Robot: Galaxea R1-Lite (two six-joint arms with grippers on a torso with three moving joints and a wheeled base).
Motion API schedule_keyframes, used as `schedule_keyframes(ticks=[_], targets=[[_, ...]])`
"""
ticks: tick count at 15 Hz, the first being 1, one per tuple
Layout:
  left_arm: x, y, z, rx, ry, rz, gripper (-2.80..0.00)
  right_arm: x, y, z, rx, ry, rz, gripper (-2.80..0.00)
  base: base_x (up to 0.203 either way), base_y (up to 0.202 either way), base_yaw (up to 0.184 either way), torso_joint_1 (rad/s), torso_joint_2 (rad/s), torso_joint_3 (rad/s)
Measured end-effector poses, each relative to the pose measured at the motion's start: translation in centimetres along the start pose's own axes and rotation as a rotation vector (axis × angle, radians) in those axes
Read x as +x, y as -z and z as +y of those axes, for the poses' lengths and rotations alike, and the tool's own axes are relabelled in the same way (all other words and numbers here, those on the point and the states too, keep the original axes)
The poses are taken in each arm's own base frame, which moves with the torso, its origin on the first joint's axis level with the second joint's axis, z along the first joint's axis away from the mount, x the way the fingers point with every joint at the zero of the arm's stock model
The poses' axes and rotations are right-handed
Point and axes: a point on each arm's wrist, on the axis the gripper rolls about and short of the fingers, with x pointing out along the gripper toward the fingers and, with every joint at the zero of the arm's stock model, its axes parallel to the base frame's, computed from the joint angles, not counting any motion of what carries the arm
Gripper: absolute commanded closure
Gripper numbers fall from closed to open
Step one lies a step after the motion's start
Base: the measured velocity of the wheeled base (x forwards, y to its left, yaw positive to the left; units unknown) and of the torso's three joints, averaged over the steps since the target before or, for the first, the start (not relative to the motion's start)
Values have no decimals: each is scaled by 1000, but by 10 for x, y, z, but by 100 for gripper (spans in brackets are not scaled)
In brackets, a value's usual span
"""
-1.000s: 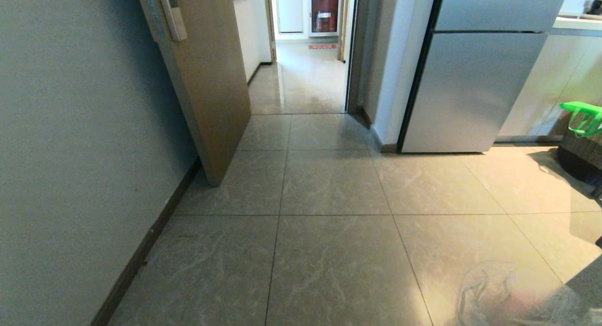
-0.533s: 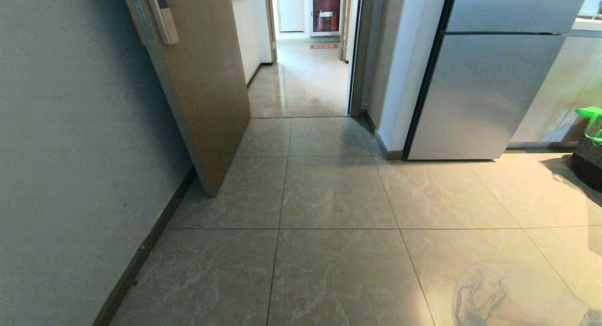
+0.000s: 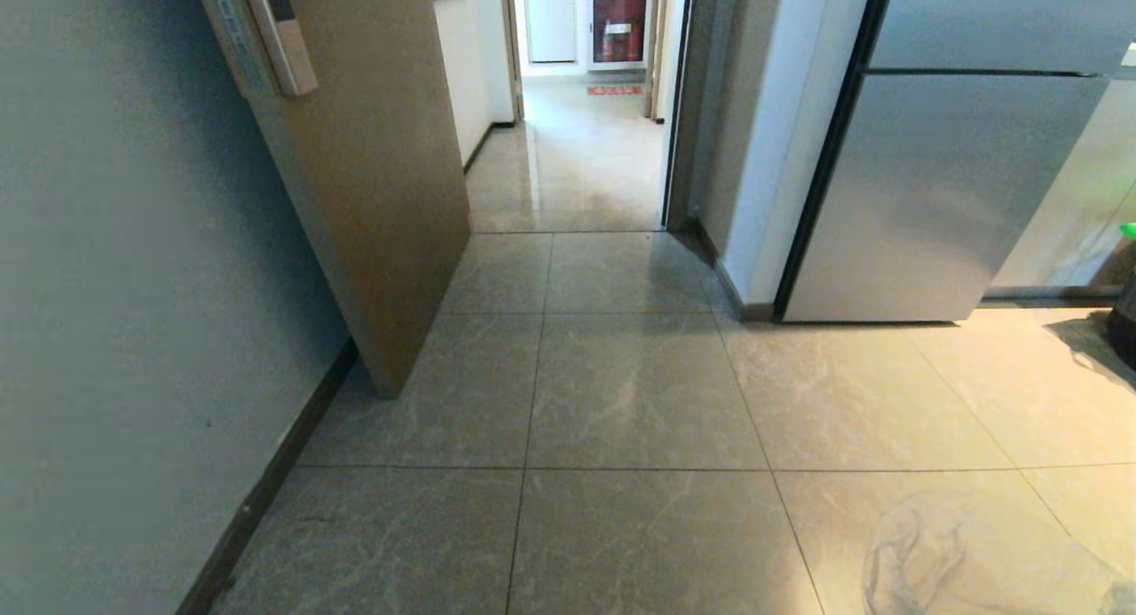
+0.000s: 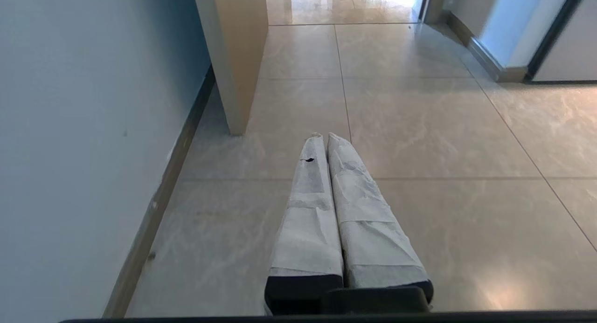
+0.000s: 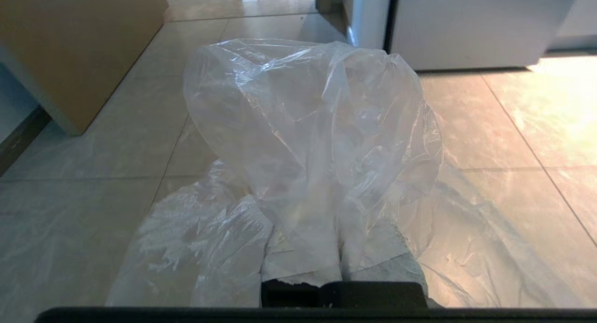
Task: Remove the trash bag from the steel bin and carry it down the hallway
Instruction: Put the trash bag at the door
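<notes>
The trash bag [image 5: 308, 127], thin clear crinkly plastic, billows up in front of my right gripper [image 5: 333, 220]. That gripper is shut on the bag, and the plastic covers its tape-wrapped fingertips. A fold of the bag [image 3: 932, 553] shows at the bottom right of the head view. My left gripper [image 4: 323, 137] is shut and empty, level above the floor tiles. The hallway [image 3: 577, 162] with its glossy tiles lies straight ahead through the doorway. The steel bin is out of view.
An open wooden door [image 3: 373, 198] juts in from the left wall [image 3: 133, 287]. A steel fridge [image 3: 941, 198] and a white wall corner [image 3: 754, 153] flank the doorway on the right. A dark basket [image 3: 1125, 327] sits at the right edge.
The whole head view has shifted: the camera has rolled forward toward the doorway. Door and fridge loom larger, and the green-handled basket has slid almost out at the right. The bag stays held.
</notes>
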Motion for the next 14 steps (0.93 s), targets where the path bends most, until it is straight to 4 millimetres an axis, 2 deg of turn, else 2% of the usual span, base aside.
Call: schedule_keyframes(ticks=[14], targets=[[0, 0, 0, 0, -1, 0, 0, 0, 0, 0, 0, -1, 0, 0, 192, 0, 1, 2, 3, 3]])
